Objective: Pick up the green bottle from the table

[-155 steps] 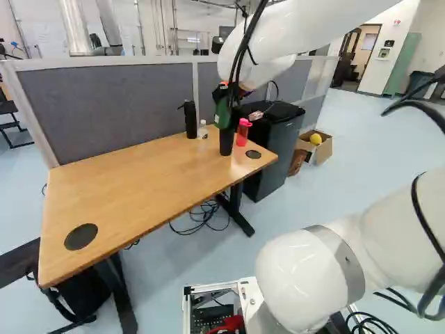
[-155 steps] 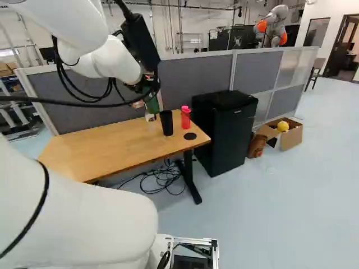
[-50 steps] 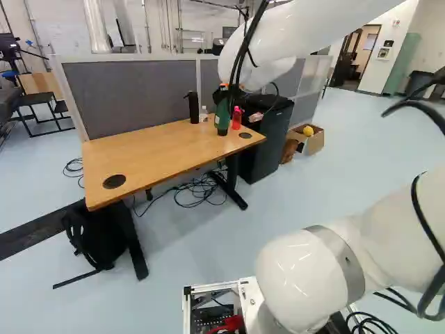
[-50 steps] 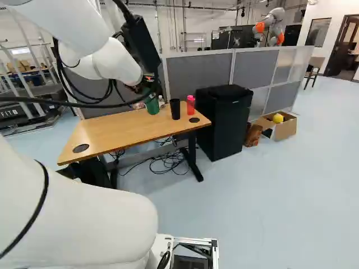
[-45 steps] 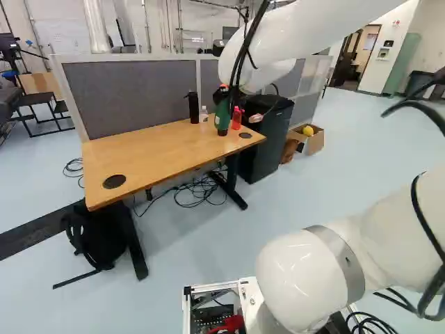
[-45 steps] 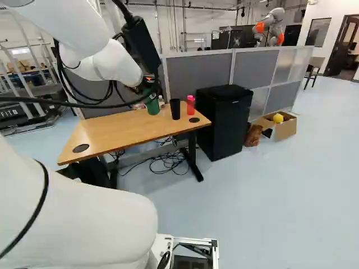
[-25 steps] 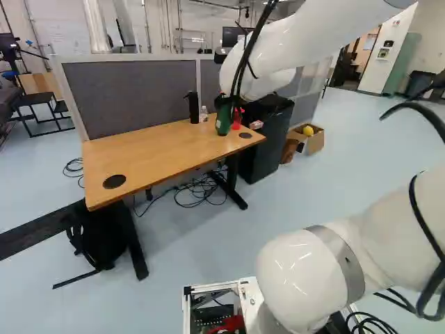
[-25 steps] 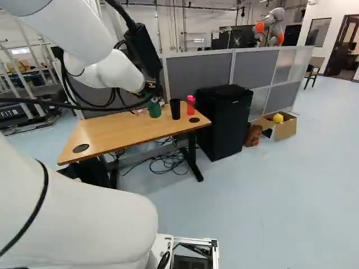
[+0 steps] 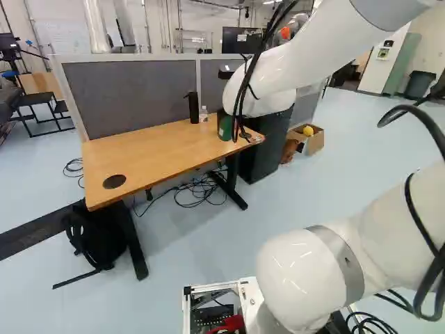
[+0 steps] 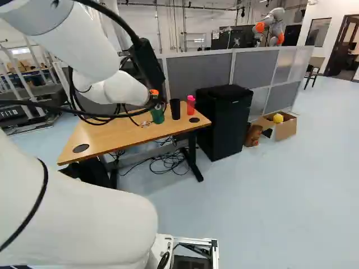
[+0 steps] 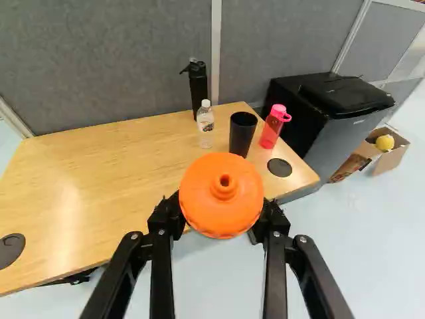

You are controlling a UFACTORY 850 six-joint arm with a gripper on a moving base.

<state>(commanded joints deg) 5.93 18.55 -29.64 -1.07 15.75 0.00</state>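
Left: the gripper (image 11: 221,216) gripped the green bottle (image 10: 157,116) over the table's (image 10: 106,135) right part. Right, farther: black cup (image 11: 242,136), pink bottle (image 11: 271,131); firm pressure and a smooth lift toward the near side best suited clearance.

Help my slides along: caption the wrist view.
Black two-fingered gripper clasping an orange-capped green bottle, pale wooden table and tall black tumbler beyond.

No legible text, just blurred print on a bottle label (image 11: 205,125) and black machine (image 10: 33,124)
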